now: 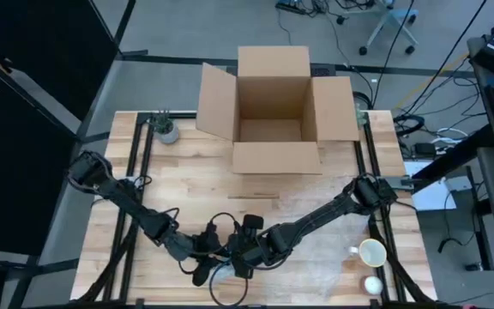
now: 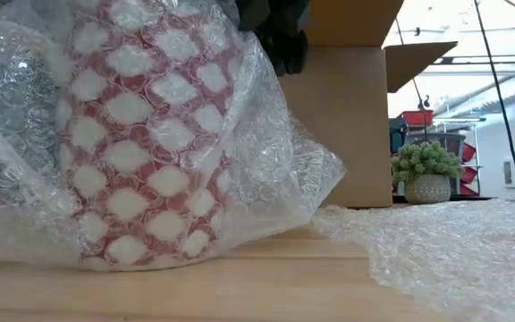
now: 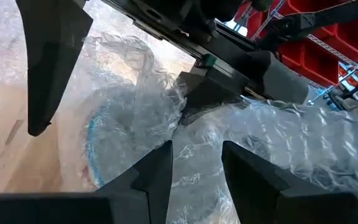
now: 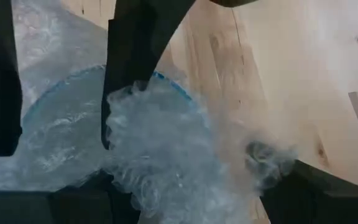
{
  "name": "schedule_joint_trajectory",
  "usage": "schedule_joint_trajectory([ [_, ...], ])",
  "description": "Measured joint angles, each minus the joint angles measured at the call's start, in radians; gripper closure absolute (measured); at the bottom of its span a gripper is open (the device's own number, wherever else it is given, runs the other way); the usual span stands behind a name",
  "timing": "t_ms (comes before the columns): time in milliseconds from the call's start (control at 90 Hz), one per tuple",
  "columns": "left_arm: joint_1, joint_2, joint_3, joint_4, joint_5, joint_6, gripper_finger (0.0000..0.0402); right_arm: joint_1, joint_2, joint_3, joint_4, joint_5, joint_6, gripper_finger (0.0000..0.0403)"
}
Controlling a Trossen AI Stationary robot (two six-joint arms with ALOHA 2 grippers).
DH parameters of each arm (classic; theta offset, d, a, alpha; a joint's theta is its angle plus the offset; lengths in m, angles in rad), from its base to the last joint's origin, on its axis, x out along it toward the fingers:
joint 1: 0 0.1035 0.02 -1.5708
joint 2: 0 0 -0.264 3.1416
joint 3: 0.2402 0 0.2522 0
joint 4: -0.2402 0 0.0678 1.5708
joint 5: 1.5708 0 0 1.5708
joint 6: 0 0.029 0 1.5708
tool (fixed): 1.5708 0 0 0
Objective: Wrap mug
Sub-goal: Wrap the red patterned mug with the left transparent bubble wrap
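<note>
1. While the pale wooden slatted table (image 1: 144,215) fills most of the high view, an open brown cardboard box (image 1: 274,107) with its flaps spread stands at its far edge.
2. Across the near right of the table lies a sheet of clear bubble wrap (image 2: 454,241).
3. At the near middle edge stands the red and white patterned mug (image 2: 141,134), upright and bundled in the bubble wrap, with a blue rim showing through the film.
4. Both dark arms meet over the mug: the left gripper (image 1: 202,268) and the right gripper (image 1: 243,262) are at the wrap above it; I cannot tell whether either is clenched or released.
5. Near the right edge sit a cream mug (image 1: 370,252) and a small white ball (image 1: 372,284).
6. A small potted green plant (image 1: 166,130) stands at the far left corner.
</note>
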Motion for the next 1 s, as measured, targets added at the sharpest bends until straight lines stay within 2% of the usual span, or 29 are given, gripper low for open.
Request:
schedule_joint_trajectory([
  [778, 0.001, 0.003, 0.000, -0.012, -0.008, 0.002, 0.0272, 0.000, -0.055, -0.002, -0.021, -0.002, -0.035, 0.0158],
  [1000, 0.001, 0.003, -0.001, -0.012, -0.008, 0.001, 0.0272, 0.000, -0.131, -0.001, -0.101, 0.000, -0.042, 0.0158],
])
